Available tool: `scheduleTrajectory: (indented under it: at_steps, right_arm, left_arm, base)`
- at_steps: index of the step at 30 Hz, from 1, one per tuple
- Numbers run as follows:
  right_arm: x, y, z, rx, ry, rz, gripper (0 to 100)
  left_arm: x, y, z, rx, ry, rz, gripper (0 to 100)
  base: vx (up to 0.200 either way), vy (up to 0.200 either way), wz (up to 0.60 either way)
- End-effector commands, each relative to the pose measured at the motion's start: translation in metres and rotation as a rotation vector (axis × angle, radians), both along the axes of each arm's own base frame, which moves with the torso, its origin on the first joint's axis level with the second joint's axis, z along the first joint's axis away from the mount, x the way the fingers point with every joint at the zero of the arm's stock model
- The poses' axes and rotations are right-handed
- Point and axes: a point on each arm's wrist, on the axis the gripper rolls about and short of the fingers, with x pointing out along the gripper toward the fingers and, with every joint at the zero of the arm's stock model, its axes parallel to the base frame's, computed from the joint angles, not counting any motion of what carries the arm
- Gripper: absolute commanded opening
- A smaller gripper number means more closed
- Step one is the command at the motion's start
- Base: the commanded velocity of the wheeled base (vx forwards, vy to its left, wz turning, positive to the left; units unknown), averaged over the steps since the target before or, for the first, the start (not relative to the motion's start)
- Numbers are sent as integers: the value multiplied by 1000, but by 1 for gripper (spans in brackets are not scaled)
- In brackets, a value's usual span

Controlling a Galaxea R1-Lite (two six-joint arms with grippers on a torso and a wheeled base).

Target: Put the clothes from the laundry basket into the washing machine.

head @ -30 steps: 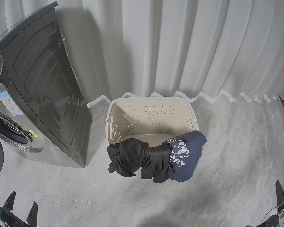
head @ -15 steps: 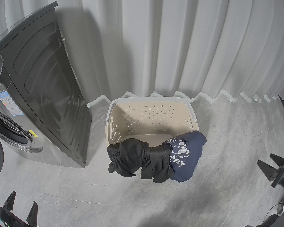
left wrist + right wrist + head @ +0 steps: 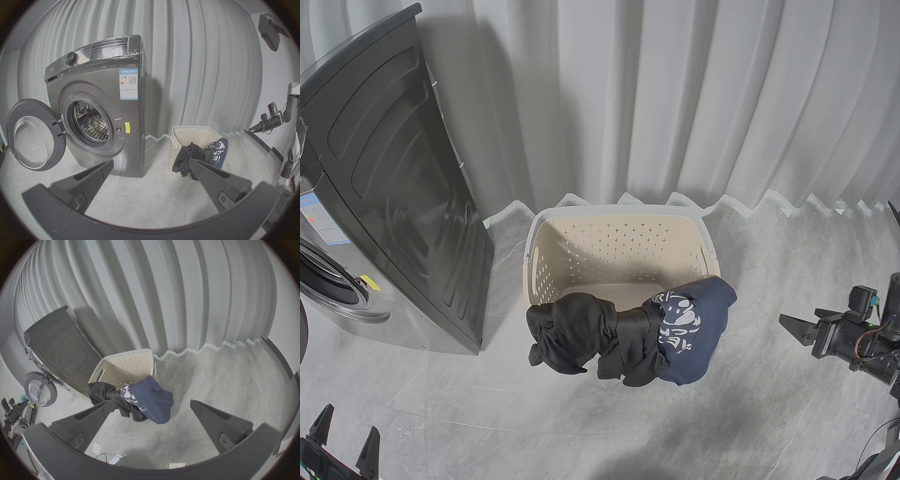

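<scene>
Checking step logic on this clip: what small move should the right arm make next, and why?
Probably ease the right gripper toward the navy garment. The gripper is open, empty and off to the right of the basket. The navy garment hangs over the near rim on that side, so it looks like the closest thing to grasp.

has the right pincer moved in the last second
Yes. The right pincer has come up from the lower right corner of the head view and swung left toward the laundry basket, now level with its near rim but apart from it.
</scene>
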Motion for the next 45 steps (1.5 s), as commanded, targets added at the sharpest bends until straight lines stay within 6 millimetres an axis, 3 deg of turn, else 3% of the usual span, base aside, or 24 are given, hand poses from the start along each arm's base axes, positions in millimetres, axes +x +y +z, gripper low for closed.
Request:
scheduleTrajectory:
  at_steps: [1,20,45]
  right_arm:
    - [32,13,-33,-26,125,19,100]
    - [67,54,-58,-2,169,71,100]
    - [105,78,-97,-28,231,53,100]
  left_arm:
    - [0,0,-4,-1,4,1,100]
    - [0,0,-4,1,6,1,100]
    - [0,0,-4,1,4,1,100]
  base:
    - [0,0,0]
    - [0,0,0]
    - [0,0,0]
